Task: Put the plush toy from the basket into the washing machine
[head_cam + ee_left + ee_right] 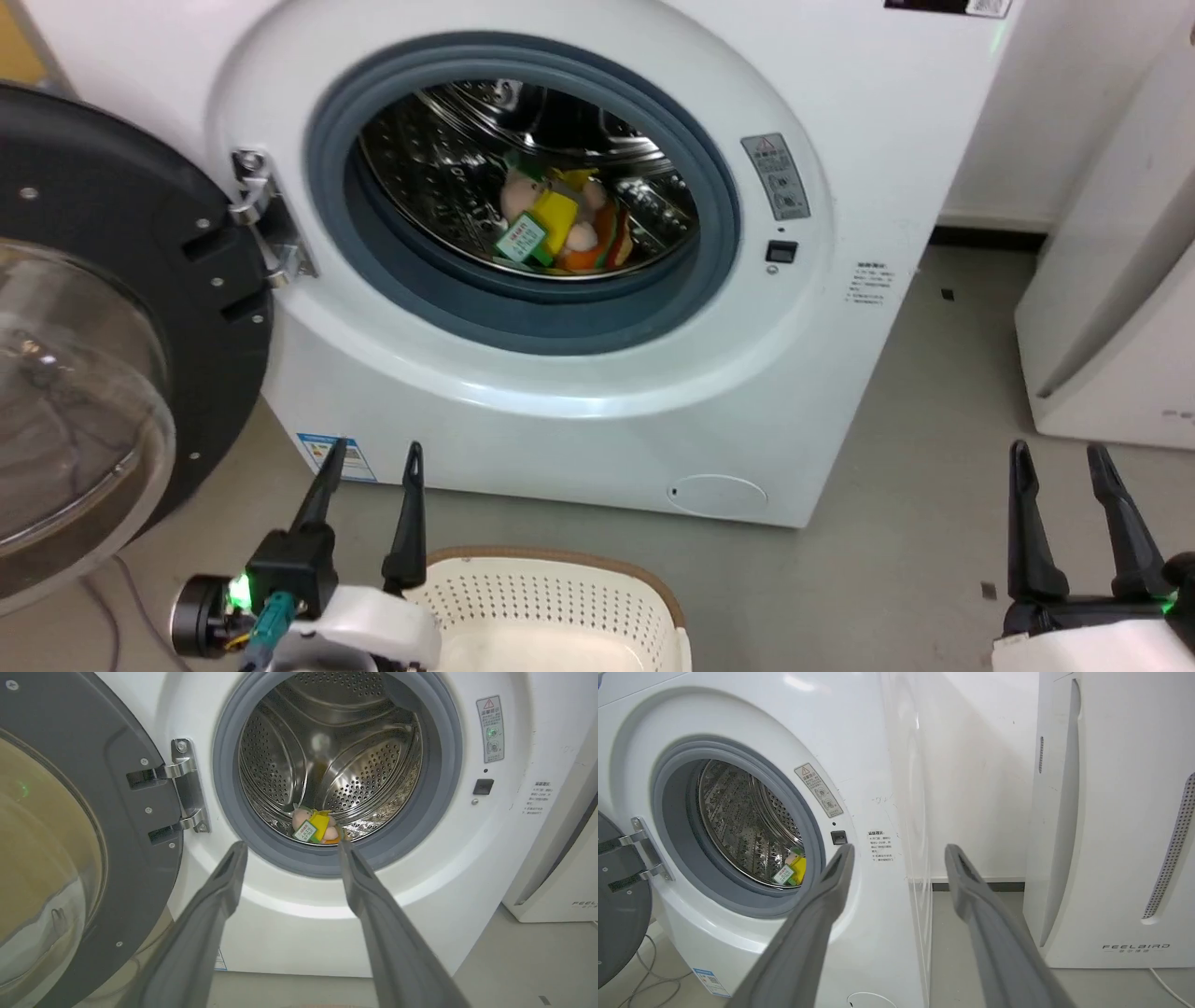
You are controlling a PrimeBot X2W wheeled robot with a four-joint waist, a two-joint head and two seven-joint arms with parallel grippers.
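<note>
Sitting at the bottom of the steel drum (pixel 439 177), the plush toy (pixel 555 229) is inside the washing machine (pixel 560 439), pink figure, yellow piece and green-white tag facing the opening. Placing looks done.

Left hand (pixel 373 450) hovers low in front of the machine, just beyond the basket (pixel 560 557) rim. Its two fingers are spread apart with nothing between them. Right hand (pixel 1060 450) is off to the right over the floor (pixel 887 541), fingers likewise parted, holding nothing. The visible part of the basket has no toy in it.

Handling, my guess: the toy is light, soft and squashy, not fragile, with fabric that won't slip. It gives under a pinch, so if it needs regrasping, pinch across the fat burger layers. Avoid the tag or a limb, which would let it dangle and swing.

Edges: the grey rubber ring (pixel 523 322) makes a raised lip just in front of the toy, and any reach must clear it. The opening itself is wide.

Room: the black door (pixel 112 308) stands open at left, hinge (pixel 266 219) on that side, crowding the left arm's sweep. The white FEELBIRD appliance (pixel 1111 812) stands right of the machine with a strip of bare floor between, so the right side is freer.
</note>
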